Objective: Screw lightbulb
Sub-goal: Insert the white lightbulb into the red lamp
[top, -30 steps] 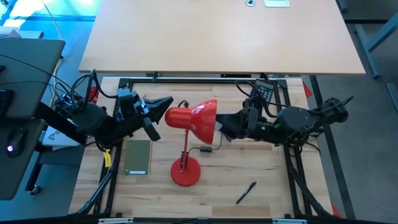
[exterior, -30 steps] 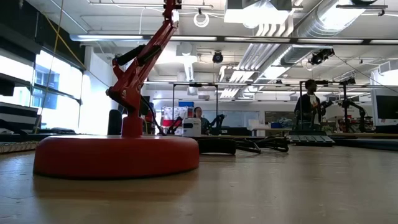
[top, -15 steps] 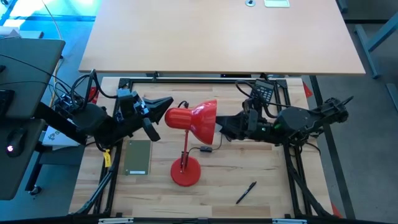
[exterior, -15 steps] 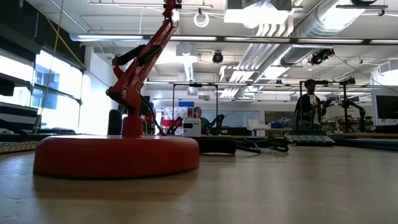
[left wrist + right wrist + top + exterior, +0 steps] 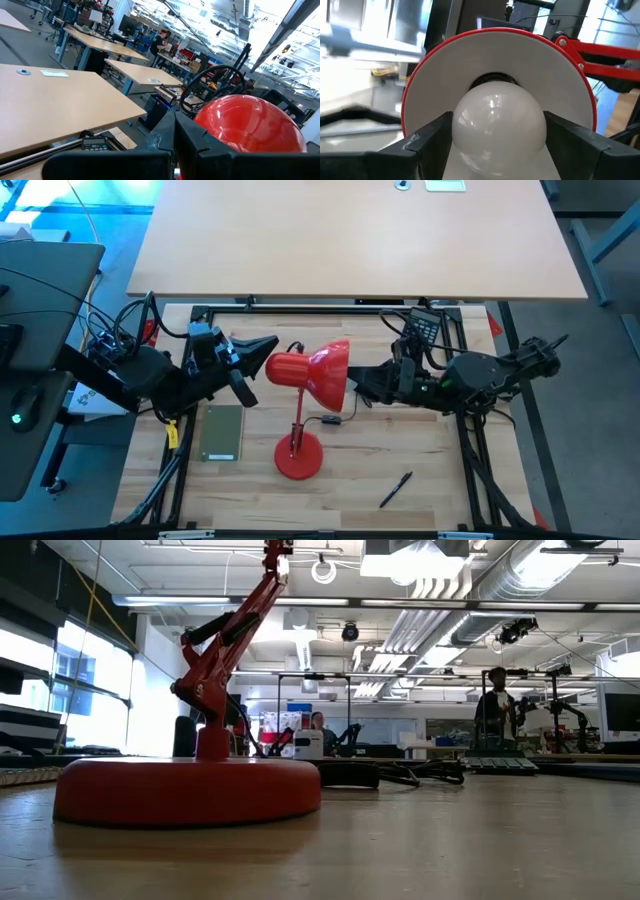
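No writing is showing; the right gripper (image 5: 495, 142) is clasping the lightbulb (image 5: 497, 122) inside the red lamp shade (image 5: 445, 60), visible only from its wrist; the left gripper (image 5: 262, 350) is sitting closed behind the shade.

No text, label, brand or number can be read in any view. The calculator (image 5: 424, 328) at the back of the counter (image 5: 440, 460) shows keys too small to make out, the green pad (image 5: 221, 432) bears no legible print, and the signs and screens in the room behind are too small or blurred to read.
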`<move>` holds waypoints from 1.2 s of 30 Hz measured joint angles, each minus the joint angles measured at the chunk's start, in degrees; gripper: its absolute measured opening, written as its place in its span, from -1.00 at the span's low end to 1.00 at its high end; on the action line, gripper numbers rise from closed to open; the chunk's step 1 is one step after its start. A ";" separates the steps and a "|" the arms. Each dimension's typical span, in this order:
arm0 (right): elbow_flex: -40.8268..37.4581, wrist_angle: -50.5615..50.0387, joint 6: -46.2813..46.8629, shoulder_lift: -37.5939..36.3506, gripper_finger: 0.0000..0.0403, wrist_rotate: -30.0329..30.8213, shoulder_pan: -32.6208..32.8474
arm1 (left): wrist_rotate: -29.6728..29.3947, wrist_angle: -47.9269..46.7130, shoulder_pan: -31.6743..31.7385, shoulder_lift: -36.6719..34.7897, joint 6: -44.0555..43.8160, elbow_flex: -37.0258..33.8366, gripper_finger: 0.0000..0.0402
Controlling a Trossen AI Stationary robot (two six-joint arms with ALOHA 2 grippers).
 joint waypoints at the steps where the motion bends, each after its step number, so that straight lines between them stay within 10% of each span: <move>1: 0.00 0.13 -1.27 0.00 0.39 -0.17 0.00 | 0.00 0.00 0.00 0.00 0.00 0.00 -1.00; 36: 0.01 -0.57 -9.88 -0.09 0.39 -1.22 0.13 | -0.02 -0.07 0.00 0.00 0.50 0.00 -1.00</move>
